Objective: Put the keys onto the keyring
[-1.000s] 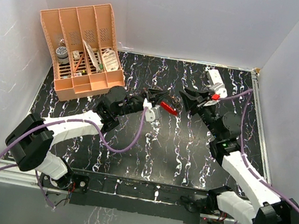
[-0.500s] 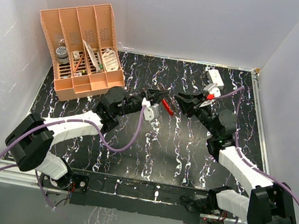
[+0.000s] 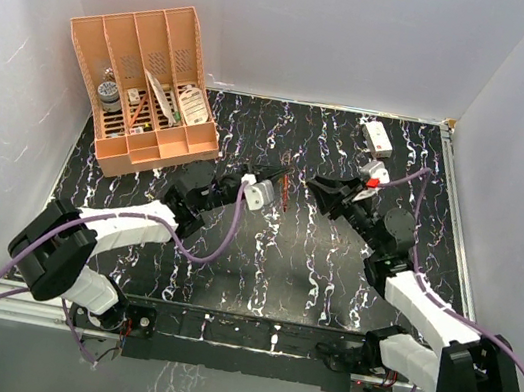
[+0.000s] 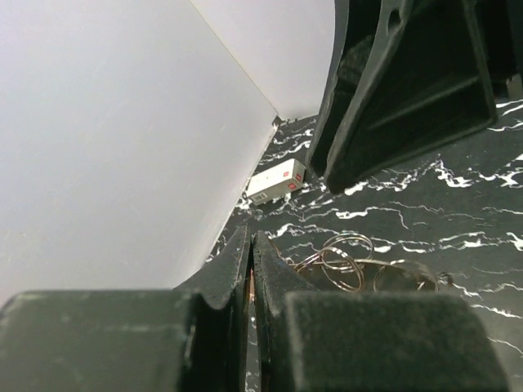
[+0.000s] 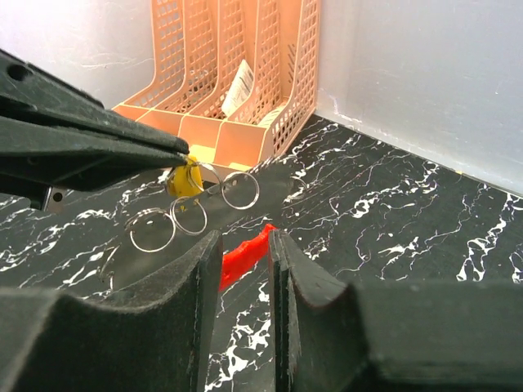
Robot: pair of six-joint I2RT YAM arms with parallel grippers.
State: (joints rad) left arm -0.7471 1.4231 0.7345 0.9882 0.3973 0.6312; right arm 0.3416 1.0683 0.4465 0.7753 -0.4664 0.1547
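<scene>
Left claw (image 3: 280,177) is clenching the keyring (image 5: 245,255), probably light, springy, slippery and best pinched across its band; right claw (image 3: 315,182) beside it is hovering part-open, empty.

Both arms reach forward from their bases and lean in toward each other; the left arm stretches low and to the right, forearm nearly level; the left hand (image 3: 282,177) is raised, its fingers (image 4: 233,271) pressed tight together; the right arm bends at the elbow and angles to the left; the right hand (image 3: 317,182) points at the left one, tips near but apart, its fingers (image 5: 189,278) parted by a narrow gap.
</scene>
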